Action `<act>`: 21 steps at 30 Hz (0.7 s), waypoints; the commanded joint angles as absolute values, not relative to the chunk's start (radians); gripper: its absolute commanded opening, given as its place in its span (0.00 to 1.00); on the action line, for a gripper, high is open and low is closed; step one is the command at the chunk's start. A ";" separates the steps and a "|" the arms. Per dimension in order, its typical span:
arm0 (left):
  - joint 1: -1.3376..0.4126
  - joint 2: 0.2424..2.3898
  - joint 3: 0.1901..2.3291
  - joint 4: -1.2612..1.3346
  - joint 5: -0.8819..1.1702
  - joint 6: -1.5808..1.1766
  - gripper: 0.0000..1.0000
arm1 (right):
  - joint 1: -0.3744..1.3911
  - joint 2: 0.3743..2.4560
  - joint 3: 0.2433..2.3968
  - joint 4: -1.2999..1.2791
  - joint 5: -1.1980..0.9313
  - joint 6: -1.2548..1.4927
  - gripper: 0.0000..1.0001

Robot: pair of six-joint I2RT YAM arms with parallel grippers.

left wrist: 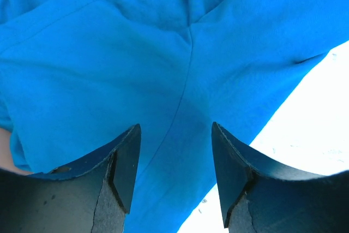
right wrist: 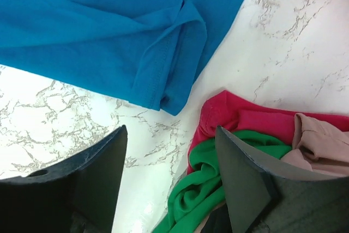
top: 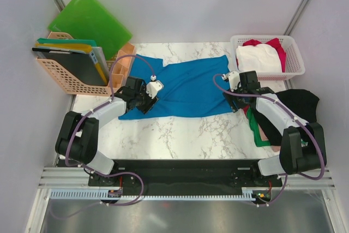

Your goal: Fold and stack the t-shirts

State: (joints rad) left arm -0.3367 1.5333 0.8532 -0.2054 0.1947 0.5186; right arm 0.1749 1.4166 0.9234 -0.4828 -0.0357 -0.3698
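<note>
Marble table (top: 180, 129) | blue t-shirt (left wrist: 109, 69) under left hand (left wrist: 174, 156) | right hand (right wrist: 170, 154) near corner

No text, label or number is legible on anything.

The blue t-shirt (top: 185, 88) lies spread on the marble table (top: 180, 135) between both grippers: the left gripper (top: 147, 102) over its left end, the right gripper (top: 239, 92) at its right edge. Beyond the right gripper stands a white basket (top: 292, 69); a black shirt (top: 300, 102) and a green shirt (top: 256, 129) are heaped to that gripper's right
</note>
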 commanded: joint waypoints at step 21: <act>-0.348 1.563 0.845 -0.140 0.193 0.495 0.61 | 0.227 1.626 1.034 -0.469 -0.140 -0.285 0.52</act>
State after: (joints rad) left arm -0.3443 1.5551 0.8497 -0.1768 0.1921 0.5163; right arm 0.2100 1.5890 0.9939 -0.4858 -0.1165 -0.2989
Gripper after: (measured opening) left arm 0.612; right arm 0.513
